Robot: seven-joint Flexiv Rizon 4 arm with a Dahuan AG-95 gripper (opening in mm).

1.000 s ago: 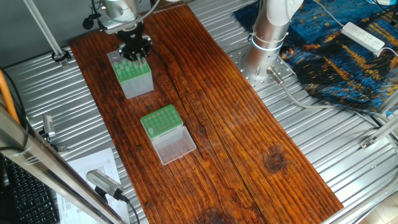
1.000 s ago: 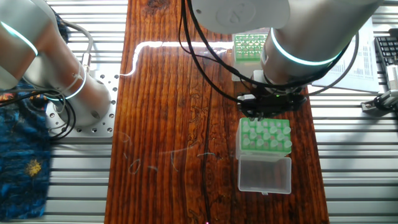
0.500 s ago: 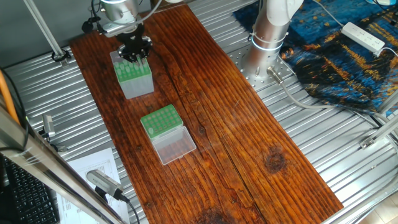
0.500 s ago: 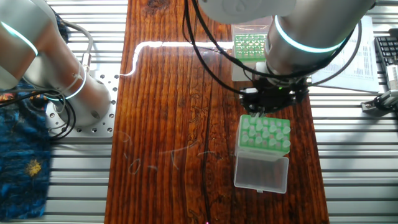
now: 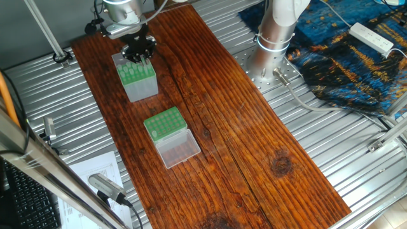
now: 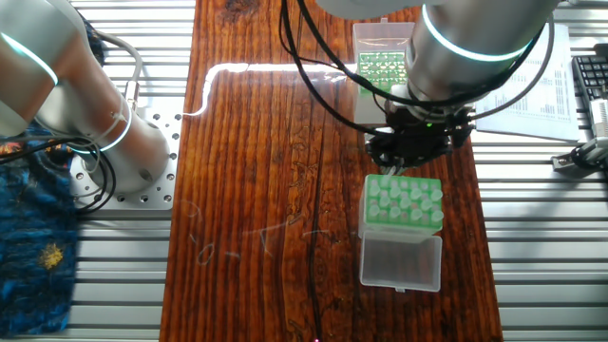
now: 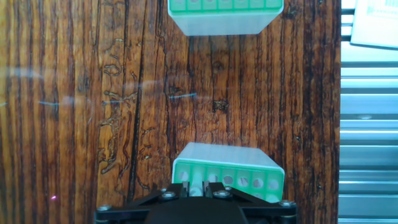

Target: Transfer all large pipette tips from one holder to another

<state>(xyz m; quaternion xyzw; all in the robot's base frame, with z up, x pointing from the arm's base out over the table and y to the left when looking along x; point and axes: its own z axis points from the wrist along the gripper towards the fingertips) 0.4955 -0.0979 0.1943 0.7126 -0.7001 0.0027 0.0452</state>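
Note:
The grey-sided holder [image 5: 141, 87] stands on the wooden board, its green top holding several large pipette tips [image 6: 407, 201]. It also shows in the other fixed view [image 6: 401, 264] and the hand view [image 7: 227, 163]. My gripper [image 7: 196, 185] is over the holder's edge row, shut on one pale tip [image 7: 196, 180]. It shows in both fixed views [image 5: 139, 58] [image 6: 389, 171]. The other green rack [image 5: 163, 123] with its clear lid [image 5: 179, 149] open lies apart from it, seen also in the other fixed view [image 6: 380, 68] and at the top of the hand view [image 7: 225, 15].
The wooden board [image 5: 241, 127] lies on a ribbed metal table. The robot base [image 5: 273, 38] stands at the board's far right beside a blue cloth [image 5: 356, 63] and a power strip [image 5: 372, 37]. Papers [image 5: 95, 172] and a keyboard [image 6: 591, 76] lie beyond the holder side.
My gripper has risen slightly over the grey-sided holder with the tip between its fingers. The holder has shifted a little on the board.

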